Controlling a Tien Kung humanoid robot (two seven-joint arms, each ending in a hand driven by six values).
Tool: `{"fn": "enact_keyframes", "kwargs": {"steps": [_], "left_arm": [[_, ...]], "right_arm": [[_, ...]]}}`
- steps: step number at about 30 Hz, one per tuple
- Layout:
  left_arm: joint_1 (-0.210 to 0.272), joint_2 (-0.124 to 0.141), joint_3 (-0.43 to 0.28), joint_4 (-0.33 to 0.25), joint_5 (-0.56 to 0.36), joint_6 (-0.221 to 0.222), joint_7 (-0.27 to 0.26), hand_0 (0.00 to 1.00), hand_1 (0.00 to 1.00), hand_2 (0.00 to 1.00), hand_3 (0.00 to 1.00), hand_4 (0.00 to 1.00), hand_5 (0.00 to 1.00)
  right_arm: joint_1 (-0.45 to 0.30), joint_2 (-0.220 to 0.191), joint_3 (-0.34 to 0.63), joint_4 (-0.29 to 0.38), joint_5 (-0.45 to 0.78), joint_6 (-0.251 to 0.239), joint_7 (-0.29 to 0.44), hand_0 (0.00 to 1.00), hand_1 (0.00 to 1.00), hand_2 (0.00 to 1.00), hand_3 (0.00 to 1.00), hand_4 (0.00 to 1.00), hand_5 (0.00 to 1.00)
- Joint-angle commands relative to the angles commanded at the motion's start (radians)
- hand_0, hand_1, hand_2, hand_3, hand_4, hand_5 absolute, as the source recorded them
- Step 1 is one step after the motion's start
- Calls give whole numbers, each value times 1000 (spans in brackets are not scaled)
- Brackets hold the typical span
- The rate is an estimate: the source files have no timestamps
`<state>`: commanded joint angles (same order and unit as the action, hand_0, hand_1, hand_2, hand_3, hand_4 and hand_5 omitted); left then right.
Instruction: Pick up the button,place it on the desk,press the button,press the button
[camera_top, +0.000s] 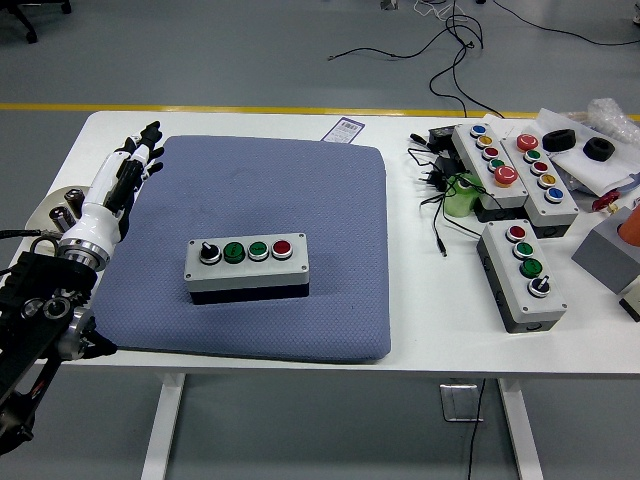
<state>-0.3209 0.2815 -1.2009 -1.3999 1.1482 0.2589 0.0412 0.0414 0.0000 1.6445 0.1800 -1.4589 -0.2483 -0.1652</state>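
Note:
A grey button box (246, 266) lies on the blue mat (300, 200), a little left of its middle. Its top carries a black knob, two green buttons and a red button (281, 248) in a row. My left hand (133, 160) hovers at the mat's left edge, well left and behind the box, touching nothing. Its fingers are stretched out straight and hold nothing. My right arm does not show.
Three more button boxes sit on the right: one near the front (527, 272) and two at the back (490, 162) (543, 178). Black cables and a green object (462, 194) lie between them and the mat. A barcode label (346, 129) lies behind the mat.

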Motion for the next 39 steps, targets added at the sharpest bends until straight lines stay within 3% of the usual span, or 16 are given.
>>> {"fn": "enact_keyframes", "kwargs": {"steps": [10, 39], "left_arm": [[16, 8, -18, -46, 33, -13, 9, 861, 910, 950, 937, 611, 998], [20, 7, -20, -52, 91, -36, 42, 852, 904, 954, 927, 611, 998]], "right_arm": [[4, 0, 0, 0, -5, 2, -1, 554, 668, 726, 623, 307, 133], [8, 0, 7, 0, -13, 3, 2, 560, 669, 727, 623, 306, 134]]}}
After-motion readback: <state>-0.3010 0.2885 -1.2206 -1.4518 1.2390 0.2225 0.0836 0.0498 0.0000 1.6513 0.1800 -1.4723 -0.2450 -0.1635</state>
